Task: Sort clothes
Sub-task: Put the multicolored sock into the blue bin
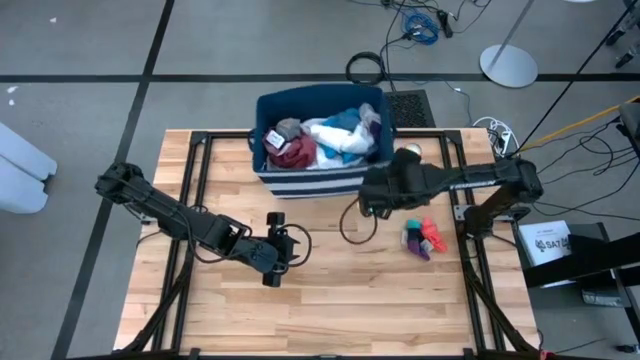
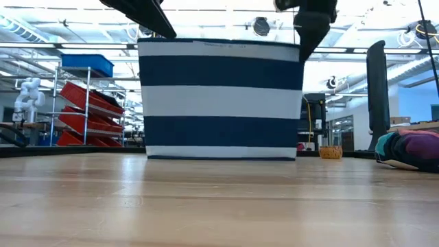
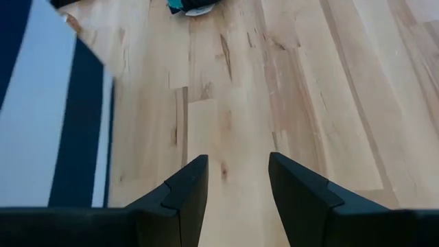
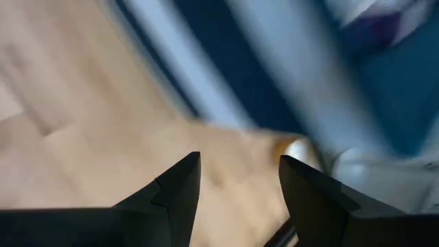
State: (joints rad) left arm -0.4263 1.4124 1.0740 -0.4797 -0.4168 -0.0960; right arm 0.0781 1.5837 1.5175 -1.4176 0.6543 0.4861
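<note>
On the wooden table (image 1: pixel 330 300), take the navy striped bin (image 1: pixel 320 182) as your landmark. Left of it and nearer to the front edge you see the left gripper (image 1: pixel 283 243), well above bare wood; its two fingers (image 3: pixel 188 189) stand apart with nothing between them, so this claw is released and holds nothing.

Inside the bin lie most of the clothes (image 1: pixel 325 138): white, bright blue, maroon and grey pieces heaped together.

Just in front of the bin's right part you find the right gripper (image 1: pixel 366 203), above the table and close to the striped wall. Its fingers (image 4: pixel 175 189) are also parted and no fabric is between them; the wrist picture is smeared, so I think it is free, but you may check.

Right of that gripper and in front of the bin's right corner, a small bundle of colourful pieces (image 1: pixel 421 239), red, teal and purple, rests on the table, apart from both grippers.
</note>
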